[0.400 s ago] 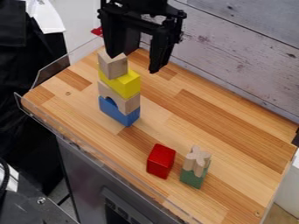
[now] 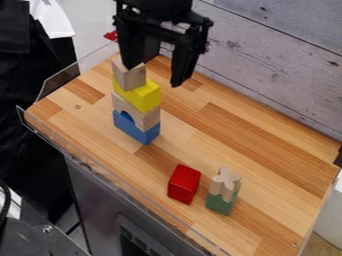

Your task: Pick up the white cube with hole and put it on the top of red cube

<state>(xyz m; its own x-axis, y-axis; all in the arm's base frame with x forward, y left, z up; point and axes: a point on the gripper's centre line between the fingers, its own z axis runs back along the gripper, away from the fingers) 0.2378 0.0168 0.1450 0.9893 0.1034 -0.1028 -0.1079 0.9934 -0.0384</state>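
Note:
The black gripper (image 2: 155, 76) is open at the upper left of the work surface, its fingers apart over the top of a block tower. One finger overlaps the upper edge of the pale wooden cube (image 2: 129, 77) on top; whether they touch I cannot tell. Below that cube come a yellow block (image 2: 145, 96), a pale wooden block with an arched hollow (image 2: 145, 119) and a blue block (image 2: 137, 128) at the bottom. The red cube (image 2: 184, 184) stands apart, lower and to the right, with nothing on it.
Right of the red cube, a pale cross-shaped block (image 2: 225, 184) sits on a green block (image 2: 220, 203). A clear raised edge runs along the left and front of the wooden counter (image 2: 247, 140). A whitewashed plank wall (image 2: 274, 65) stands behind.
The gripper has come down very slightly, still open. The tower, the red cube and the other blocks have not moved.

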